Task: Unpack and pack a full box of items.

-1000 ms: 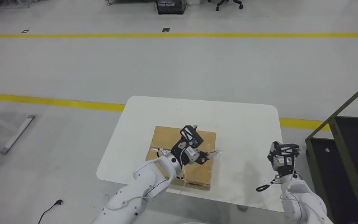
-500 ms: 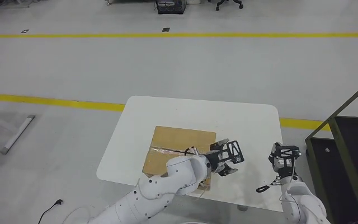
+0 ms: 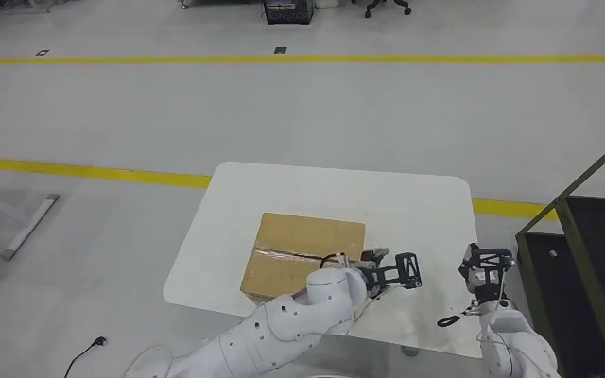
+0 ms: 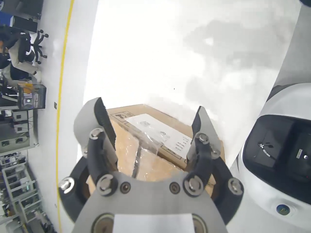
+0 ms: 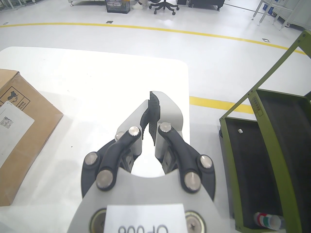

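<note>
- Top view: over the last second the left arm (image 3: 317,304) has swung from above the middle of the cardboard box (image 3: 288,241), along its top seam (image 3: 284,253), and out past the box's right end. Its jaws now hang over bare bench (image 3: 312,194), just beside that end.
- Left wrist view: those jaws are spread wide with nothing between them. Past them lies the labelled end face of the box, and the clear tape (image 4: 145,141) looks rumpled where the seam meets the top edge.
- The right arm (image 3: 501,335) has hardly stirred. It waits at the bench's right edge, well apart from the box, its jaws pressed together on nothing.
- The box itself has not shifted. It sits toward the near middle of the bench, with its flaps flat and closed.
- A green cart (image 5: 267,146) stands on the floor off the bench's right side.
- My reading is that the sweep along the seam was a pass at the tape. Whether the tape is cut through I cannot tell.
- The task looks barely begun, since the lid is still down and nothing has been taken out.
- The next move probably calls for getting under a flap at that right end. The risk is the box sliding if nothing steadies it.
</note>
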